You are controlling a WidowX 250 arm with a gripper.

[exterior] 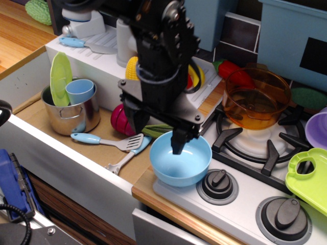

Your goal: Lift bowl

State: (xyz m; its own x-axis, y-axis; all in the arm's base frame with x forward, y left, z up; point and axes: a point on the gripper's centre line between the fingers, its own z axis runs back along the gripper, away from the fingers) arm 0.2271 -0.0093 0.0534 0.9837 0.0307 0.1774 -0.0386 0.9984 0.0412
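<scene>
The light-blue bowl point(180, 170) sits on the counter's front edge, beside the stove's left knob point(218, 185). My black gripper point(156, 142) hangs over the bowl's back-left rim, open. Its right finger point(177, 145) reaches down inside the bowl. Its left finger point(134, 121) is outside the bowl to the left, over the sink. The rim lies between the jaws. The bowl rests on the counter, and I cannot tell if a finger touches it.
An orange transparent pot point(255, 99) stands on the burner behind. A metal pot point(71, 115) holds a small blue cup point(80, 91) in the sink, with a magenta ball point(120, 120) and a spatula point(110, 141). A green plate point(309, 176) lies at right.
</scene>
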